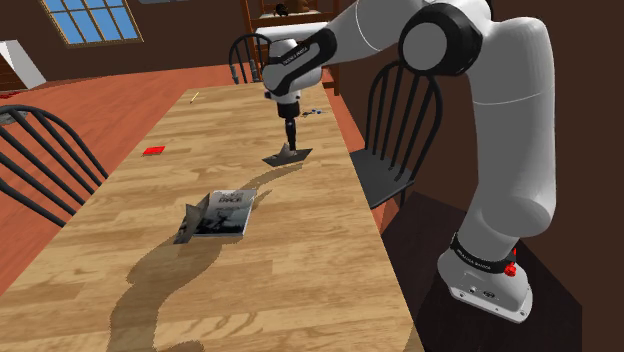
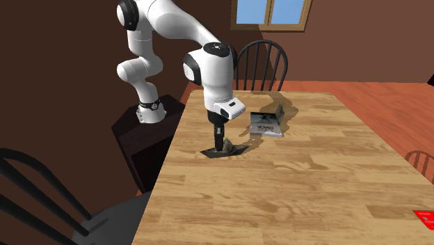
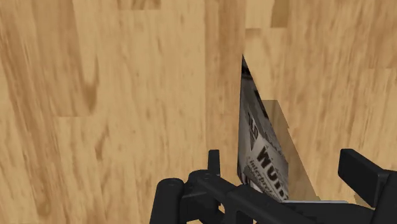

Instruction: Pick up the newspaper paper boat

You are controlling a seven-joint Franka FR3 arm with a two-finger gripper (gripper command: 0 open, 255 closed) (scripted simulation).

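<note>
The newspaper paper boat (image 1: 288,156) lies on the wooden table (image 1: 300,290), near the edge on the shoulder view's right. It looks dark grey from the outside views. In the wrist view the boat (image 3: 262,149) is a narrow wedge of newsprint with black lettering. My black gripper (image 1: 288,142) points straight down onto it. The gripper (image 3: 286,175) is open, with the boat standing between the two fingers, closer to one finger (image 3: 214,163) than the other; I see no contact. In the second exterior view the gripper (image 2: 221,143) reaches down into the boat (image 2: 231,149).
A printed magazine (image 1: 229,212) with a grey folded piece beside it lies mid-table, nearer the stand. A small red item (image 1: 153,150) sits toward the shoulder view's left. Dark wooden chairs (image 1: 400,125) stand along both long sides. Small bits (image 1: 313,111) lie at the table's far end.
</note>
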